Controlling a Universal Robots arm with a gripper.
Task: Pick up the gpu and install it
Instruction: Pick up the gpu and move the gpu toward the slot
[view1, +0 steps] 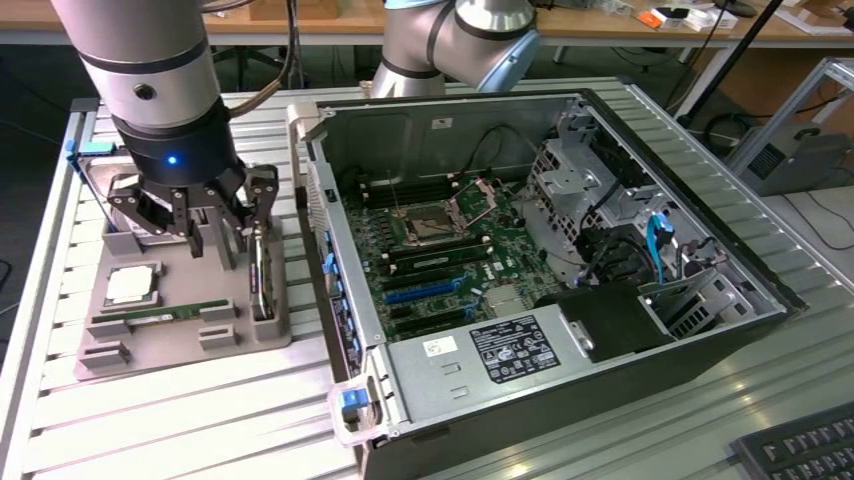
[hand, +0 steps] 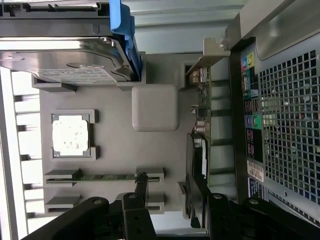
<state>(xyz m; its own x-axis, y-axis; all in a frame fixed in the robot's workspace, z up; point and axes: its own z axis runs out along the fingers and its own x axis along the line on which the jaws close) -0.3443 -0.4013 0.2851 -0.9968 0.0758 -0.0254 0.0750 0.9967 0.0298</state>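
Note:
The gpu (view1: 263, 283) stands on its edge in a slot at the case-side end of the grey holder tray (view1: 174, 345). In the wrist view the gpu (hand: 203, 107) is a narrow slat with a green board edge and a dark fan part. My gripper (view1: 227, 238) hangs low over the tray, open, with one finger close beside the gpu and the other toward the tray's middle. From the wrist camera the gripper (hand: 170, 197) shows spread dark fingers (hand: 141, 187) and nothing clamped between them.
The tray also carries a processor chip (hand: 70, 135), a green memory stick (hand: 105, 177) and a silver hard drive (hand: 65, 60) with a blue bracket. The open computer case (view1: 561, 250), motherboard up, lies right beside the tray; its rear panel (hand: 285, 100) runs alongside the gpu.

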